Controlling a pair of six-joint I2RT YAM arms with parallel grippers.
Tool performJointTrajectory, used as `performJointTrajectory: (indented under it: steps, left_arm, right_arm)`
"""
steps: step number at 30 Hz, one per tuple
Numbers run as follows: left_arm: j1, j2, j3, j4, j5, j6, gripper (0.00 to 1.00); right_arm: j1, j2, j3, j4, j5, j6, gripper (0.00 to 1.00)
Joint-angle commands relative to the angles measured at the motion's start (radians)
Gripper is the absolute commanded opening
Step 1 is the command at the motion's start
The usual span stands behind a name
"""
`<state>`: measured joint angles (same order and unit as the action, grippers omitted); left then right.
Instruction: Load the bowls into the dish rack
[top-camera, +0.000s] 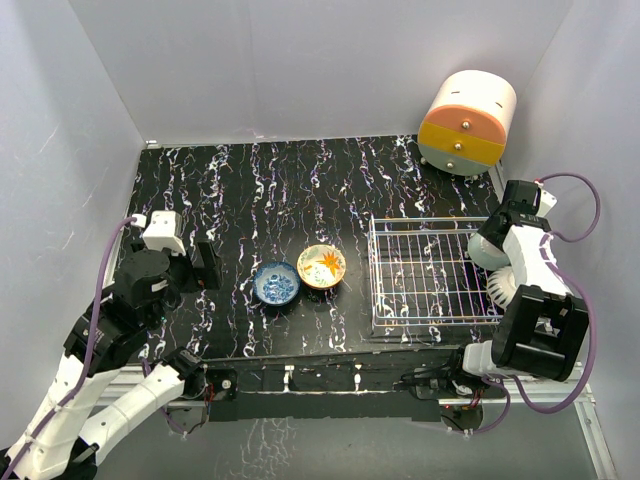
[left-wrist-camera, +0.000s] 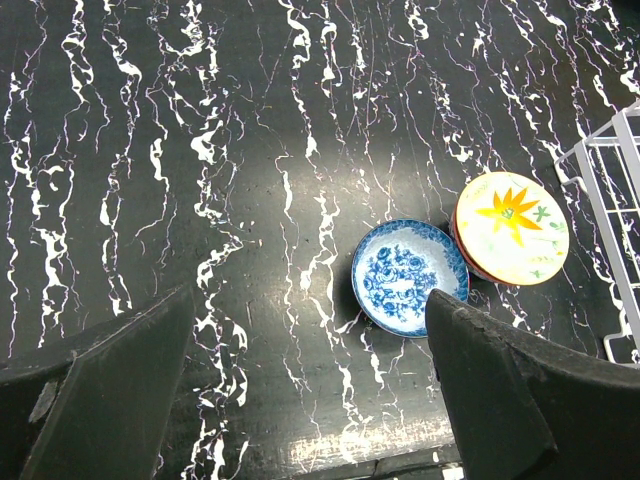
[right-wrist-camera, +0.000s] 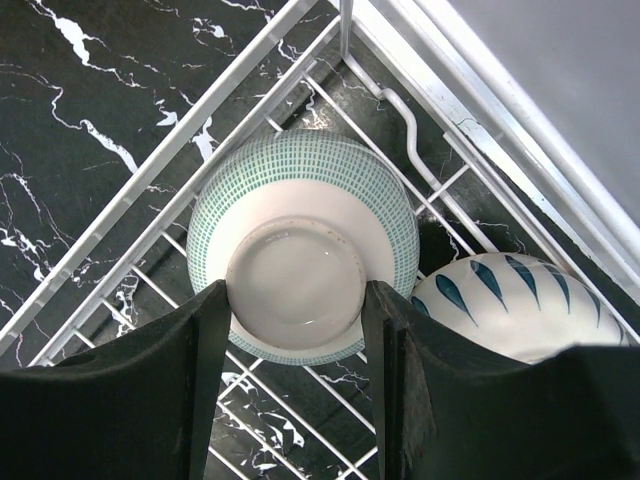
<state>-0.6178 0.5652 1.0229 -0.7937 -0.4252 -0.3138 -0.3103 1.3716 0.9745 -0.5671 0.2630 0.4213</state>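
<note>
Top view: the rack (top-camera: 430, 275) sits right of centre. A blue bowl (top-camera: 276, 283) and an orange bowl (top-camera: 321, 266) touch at centre, outside it. The left gripper (top-camera: 200, 268) hangs at left, the right gripper (top-camera: 492, 243) over the rack's right edge.

Left wrist view: fingers (left-wrist-camera: 110, 390) wide, empty; both bowls centre right.

Right wrist view: fingers (right-wrist-camera: 205, 390) pinch an upturned green bowl (right-wrist-camera: 300, 190) by its foot in the rack's corner, beside a leaf bowl (right-wrist-camera: 510, 305). That shallow grip could slip, knocking the two together.
</note>
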Motion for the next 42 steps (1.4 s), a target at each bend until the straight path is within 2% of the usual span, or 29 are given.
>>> performJointTrajectory:
  steps: [1, 17, 20, 23, 34, 38, 42]
  left_arm:
    - [-0.005, 0.001, 0.020, -0.012, 0.011, 0.003, 0.97]
    - [-0.005, 0.006, -0.004, -0.011, 0.005, -0.015, 0.97]
    - [-0.005, 0.018, -0.007, -0.008, 0.006, -0.015, 0.97]
    - [-0.005, 0.026, -0.007, -0.002, 0.009, -0.012, 0.97]
    - [-0.005, 0.033, -0.008, -0.004, 0.000, -0.005, 0.97]
    - [-0.005, 0.038, -0.009, -0.004, 0.007, -0.011, 0.97]
    - [-0.005, 0.040, -0.006, -0.006, -0.002, -0.013, 0.97]
  right_arm:
    - [-0.010, -0.027, -0.006, 0.053, 0.037, 0.016, 0.41]
    - [-0.016, -0.026, -0.026, 0.110, 0.084, 0.031, 0.50]
    - [-0.016, -0.033, -0.023, 0.106, 0.057, 0.031, 0.53]
    - [-0.016, -0.056, -0.020, 0.100, 0.023, 0.029, 0.59]
    - [-0.016, -0.153, -0.009, 0.069, -0.099, 0.030, 0.68]
    - [-0.016, -0.191, 0.000, 0.050, -0.138, 0.020, 0.96]
    - [-0.014, -0.248, -0.021, 0.068, -0.258, 0.024, 0.99]
